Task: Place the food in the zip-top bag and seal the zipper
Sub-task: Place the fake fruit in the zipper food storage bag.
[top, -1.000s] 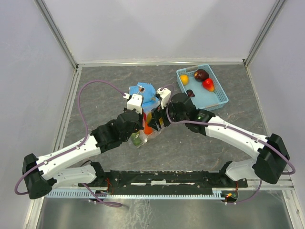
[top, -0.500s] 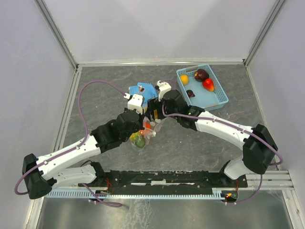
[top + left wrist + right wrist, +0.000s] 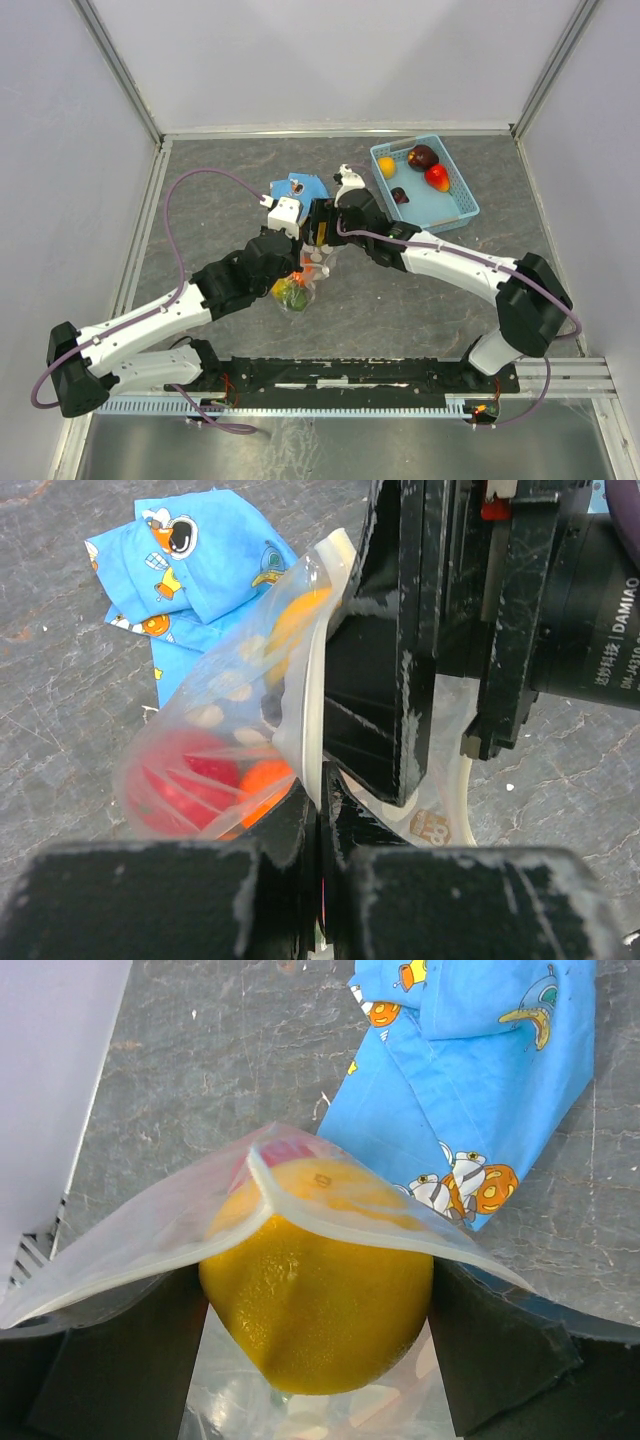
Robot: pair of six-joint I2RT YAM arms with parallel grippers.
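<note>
**Left wrist cam: bag pinched open, yellow fruit right at the mouth**

Closest to the lens, the left gripper (image 3: 320,825) is clamped tight on the rim of the zip-top bag (image 3: 215,730), right at the white zipper (image 3: 308,695). The point seems to be holding the mouth up so stuff can go in without the floppy plastic folding shut. A red fruit (image 3: 180,780) and an orange fruit (image 3: 265,780) already sit inside.

Just past that, the right gripper (image 3: 318,1275) is nosed into the opening. Its claw is spread wide around a yellow fruit (image 3: 315,1305), with a finger touching each side, so it reads as gripped rather than dropped. The bag's top flap drapes over the fruit, which sits about at the mouth and not deep in.

Behind the bag lies the blue cloth (image 3: 480,1070), which plays no part in this.

Farthest back, the overhead view shows the basket (image 3: 468,203) with four loose fruits (image 3: 436,177) in it. So loading looks only partway done, and the zipper isn't sealed.
</note>
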